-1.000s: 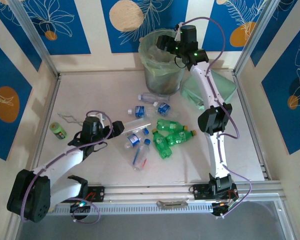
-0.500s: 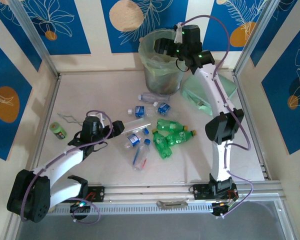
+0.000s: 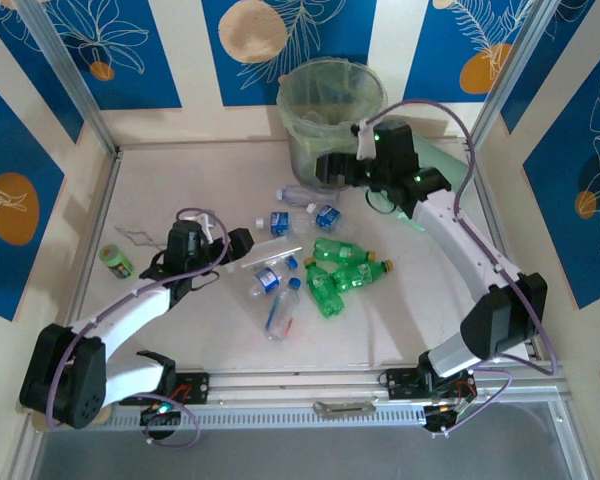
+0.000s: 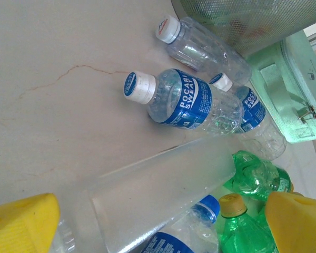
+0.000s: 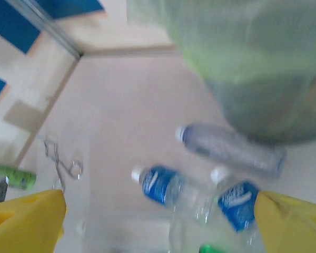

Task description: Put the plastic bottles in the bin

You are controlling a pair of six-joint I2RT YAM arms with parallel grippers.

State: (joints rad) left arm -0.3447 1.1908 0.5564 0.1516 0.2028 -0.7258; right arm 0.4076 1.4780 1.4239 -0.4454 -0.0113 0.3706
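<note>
Ten or so plastic bottles (image 3: 325,290) strewn across the middle of the bench (image 3: 380,330), all lying down. Nearest the bin (image 3: 292,100) is a clear bottle (image 3: 298,195) on its side, just in front of the bucket's wall. Next toward the arms, two blue-labelled bottles (image 3: 278,221) side by side; then three green bottles (image 3: 345,252) bunched and touching; then two blue-capped clear ones (image 3: 282,310) closest to the arm bases. At the far edge of the bench, the bin itself, lined with a pale green bag.

Raised before the bin's wall, near the clear bottle, the right gripper (image 3: 327,169) — jaws spread wide, nothing between them. Blurred wrist view, one yellow fingertip (image 5: 26,221) at each lower corner. Beside the bin, a mint-green case (image 4: 289,89), with the right arm crossing over it in the top view.

At the near-left edge of the pile, the left gripper (image 3: 238,245), jaws wide apart, straddling a frosted clear plastic box without pinching it. Crowded just past that one: a blue-capped bottle and a yellow-capped green one.

Off to the left, well apart from the pile — a green can and a bent wire clip (image 3: 135,237).
</note>
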